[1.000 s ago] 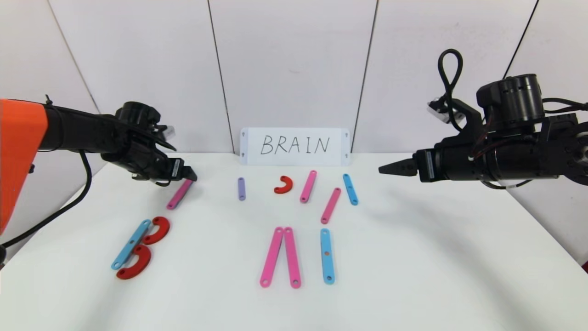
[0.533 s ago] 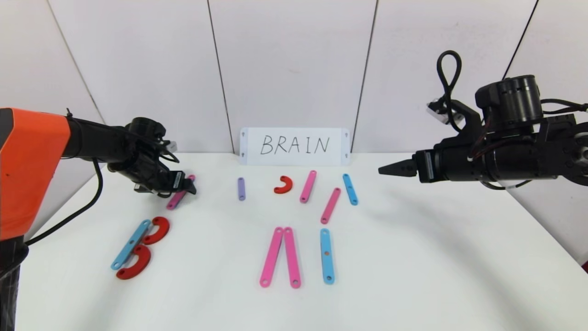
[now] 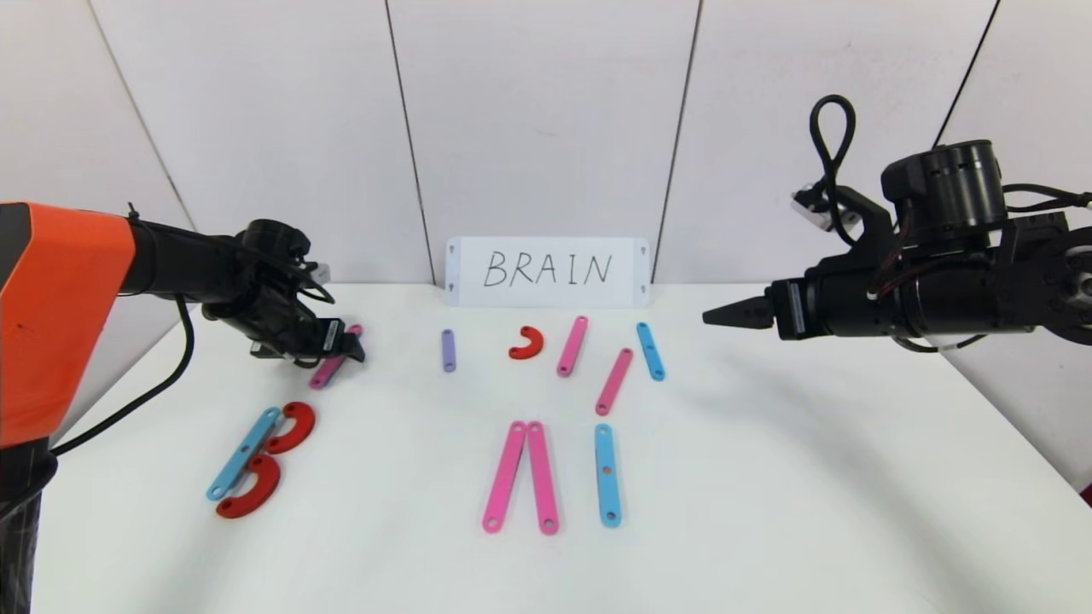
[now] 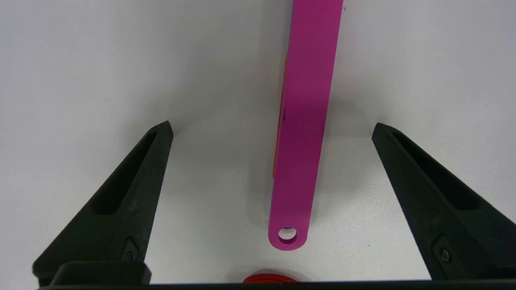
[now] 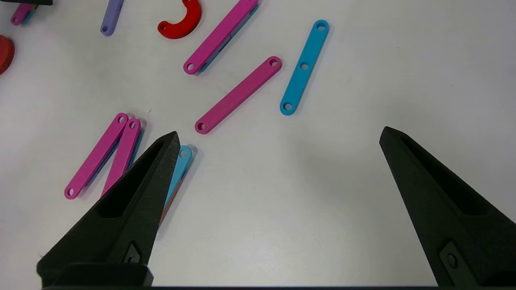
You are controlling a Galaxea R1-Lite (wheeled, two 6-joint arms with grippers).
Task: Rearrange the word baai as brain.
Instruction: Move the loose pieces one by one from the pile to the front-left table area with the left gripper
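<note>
Two grippers are in view, and both are wide open with nothing in them. The left gripper [image 3: 348, 345] is down low over a pink strip [image 3: 333, 362] that lies far to the left of the white card [image 3: 547, 271] with BRAIN written on it. In the left wrist view, the pink strip [image 4: 304, 125] lies flat on the white table [image 4: 100, 60] between the two black fingers [image 4: 133, 189], and neither finger touches it. The strip has a little round hole at its end. The right gripper [image 3: 725, 314] hangs in the air to the right of the card, well away from all the pieces.

The letters are made of flat plastic pieces. Near the left gripper, closer to the robot than the pink strip, a blue strip [image 3: 243, 453] with two red curves [image 3: 271, 460] touching it makes a B. Just in front of the card lie a short purple strip [image 3: 448, 350], a small red curve [image 3: 528, 343], two slanted pink strips [image 3: 593, 363] and a blue strip [image 3: 650, 350], all apart from each other. Closer to the robot than those, two long pink strips [image 3: 520, 477] meet at their far ends like a thin upside-down V, and one blue strip [image 3: 606, 474] lies straight just beside them.
</note>
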